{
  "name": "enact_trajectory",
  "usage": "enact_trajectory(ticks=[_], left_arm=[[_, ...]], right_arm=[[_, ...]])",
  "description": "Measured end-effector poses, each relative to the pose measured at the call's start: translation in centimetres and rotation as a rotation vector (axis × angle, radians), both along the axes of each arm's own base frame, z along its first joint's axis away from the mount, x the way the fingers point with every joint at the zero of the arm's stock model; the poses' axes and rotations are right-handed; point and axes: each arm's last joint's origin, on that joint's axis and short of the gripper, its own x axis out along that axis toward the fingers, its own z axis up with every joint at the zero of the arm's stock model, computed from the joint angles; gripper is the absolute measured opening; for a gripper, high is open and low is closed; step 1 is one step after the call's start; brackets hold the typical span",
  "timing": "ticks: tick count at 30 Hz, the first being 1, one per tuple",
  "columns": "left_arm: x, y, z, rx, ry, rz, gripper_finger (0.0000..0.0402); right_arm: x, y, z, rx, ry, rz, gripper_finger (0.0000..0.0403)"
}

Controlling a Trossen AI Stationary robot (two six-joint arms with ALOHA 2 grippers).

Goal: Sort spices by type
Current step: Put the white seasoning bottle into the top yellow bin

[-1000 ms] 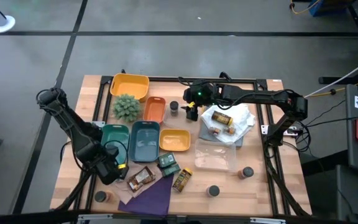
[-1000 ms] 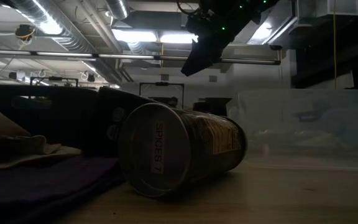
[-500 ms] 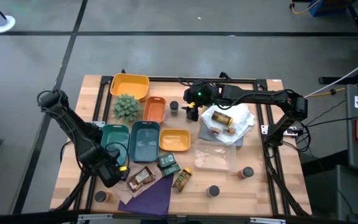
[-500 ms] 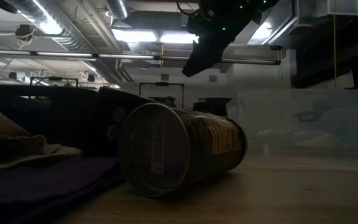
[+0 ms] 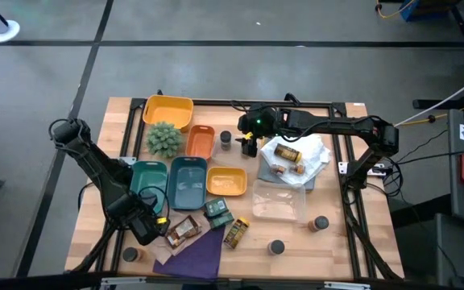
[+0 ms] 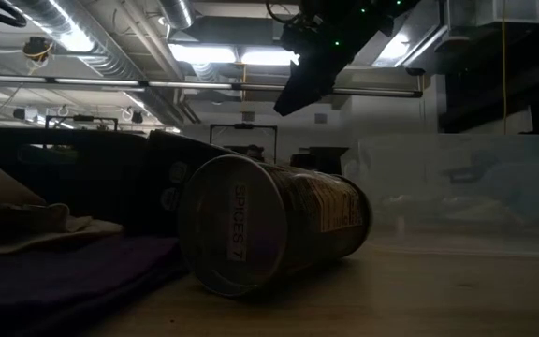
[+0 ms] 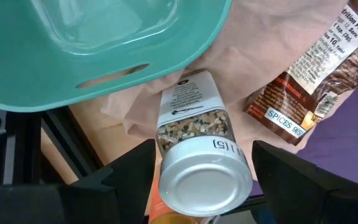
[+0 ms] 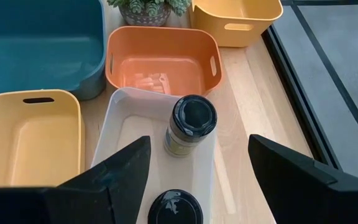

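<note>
A clear spice jar (image 7: 194,134) with a silver lid and a white label stands upright on pale cloth, next to the teal tray (image 7: 104,56). My left gripper (image 7: 204,152) points down over it, open, one finger on either side of the lid; I cannot tell whether they touch. In the high view that gripper (image 5: 150,229) hides the jar. My right gripper (image 8: 197,186) hovers open above a white tray (image 8: 120,124) that holds two dark-lidded spice jars, one upright (image 8: 191,124) and one (image 8: 174,208) at the picture's edge. It stands at the table's far middle (image 5: 248,143).
Yellow (image 5: 167,111), orange (image 5: 200,141), blue (image 5: 188,181) and second yellow (image 5: 225,181) trays and a spiky plant (image 5: 164,138) fill the middle. Packets (image 5: 182,231), a purple cloth (image 5: 192,254), a clear plastic tray and loose jars (image 5: 276,247) (image 5: 319,223) lie nearer. One jar (image 6: 269,225) lies before the low camera.
My left gripper has gone a little toward the table's near edge and down toward the upright jar, still open. The right arm has kept still.
</note>
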Motion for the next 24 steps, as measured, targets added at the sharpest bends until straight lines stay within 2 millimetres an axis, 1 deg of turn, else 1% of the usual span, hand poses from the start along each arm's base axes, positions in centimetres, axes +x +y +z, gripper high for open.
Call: enact_trajectory(ticks=[16,24], left_arm=[[0.0,0.0,0.0,0.000,0.004,0.020,0.0251],[0.4,-0.5,-1.2,0.033,0.035,-0.007,0.0251]], right_arm=[[0.0,0.0,0.0,0.000,0.000,0.000,0.0271],[0.0,0.0,0.0,0.000,0.000,0.000,0.0271]])
